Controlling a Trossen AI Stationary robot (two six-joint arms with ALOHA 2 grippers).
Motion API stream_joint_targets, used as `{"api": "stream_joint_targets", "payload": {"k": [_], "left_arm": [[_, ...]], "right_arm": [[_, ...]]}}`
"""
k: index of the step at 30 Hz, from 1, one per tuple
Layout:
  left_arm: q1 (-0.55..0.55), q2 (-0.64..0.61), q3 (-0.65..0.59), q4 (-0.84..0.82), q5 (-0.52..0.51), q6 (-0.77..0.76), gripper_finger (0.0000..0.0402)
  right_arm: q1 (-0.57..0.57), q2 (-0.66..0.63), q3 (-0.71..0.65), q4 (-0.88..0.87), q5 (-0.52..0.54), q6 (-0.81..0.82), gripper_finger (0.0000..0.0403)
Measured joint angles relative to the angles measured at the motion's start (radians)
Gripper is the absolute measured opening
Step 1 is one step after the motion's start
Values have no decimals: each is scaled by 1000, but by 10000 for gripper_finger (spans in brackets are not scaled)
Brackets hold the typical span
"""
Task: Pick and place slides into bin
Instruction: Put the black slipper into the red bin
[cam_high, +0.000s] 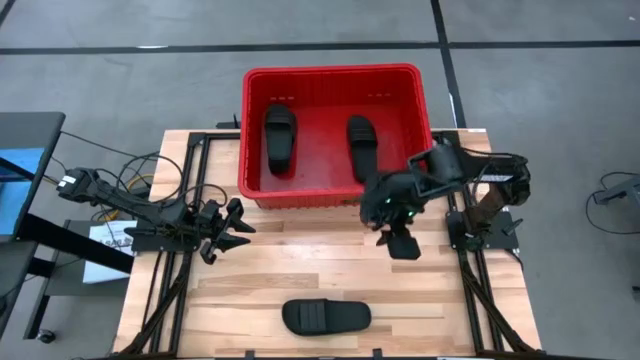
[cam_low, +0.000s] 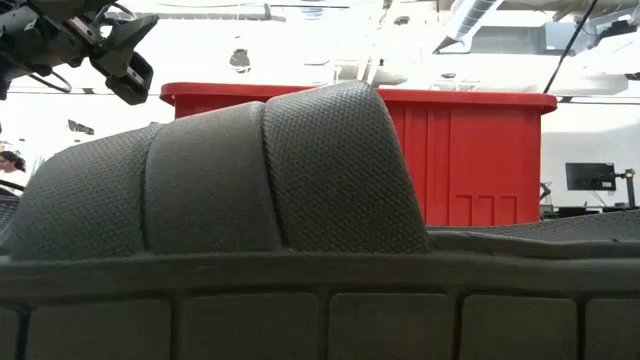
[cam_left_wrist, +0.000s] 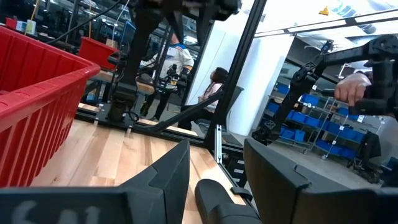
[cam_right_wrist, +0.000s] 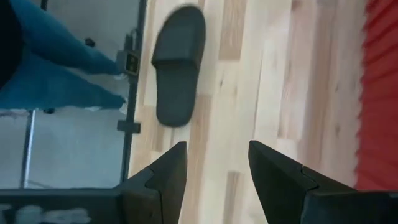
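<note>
1. The right tool (cam_high: 403, 243) hangs open and empty over the desk (cam_high: 330, 270), just in front of the bin (cam_high: 334, 75); the left tool (cam_high: 232, 226) waits open at the desk's left.
2. The bin holds two slides (cam_high: 279, 137).
3. One slide (cam_high: 326, 316) lies at the desk's near edge; the tool should descend astride its strap.
4. No readable writing shows.

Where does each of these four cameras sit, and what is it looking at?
High: overhead, facing down on the table, red bin, both arms.
Low: at tabletop height, its picture filled by the slide; one gripper shows above it.
Left wrist: past the open left gripper across the table.
Right wrist: down past the open right gripper.
Shared: that slide.
</note>
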Motion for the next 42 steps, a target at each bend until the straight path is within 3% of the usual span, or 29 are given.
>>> {"api": "stream_joint_targets", "payload": {"k": [14, 42], "left_arm": [[0, 0, 0, 0, 0, 0, 142], [0, 0, 0, -6, 61, -9, 142]], "right_arm": [[83, 0, -224, 88, 9, 235, 160], [227, 6, -701, 597, 1, 702, 150]]}}
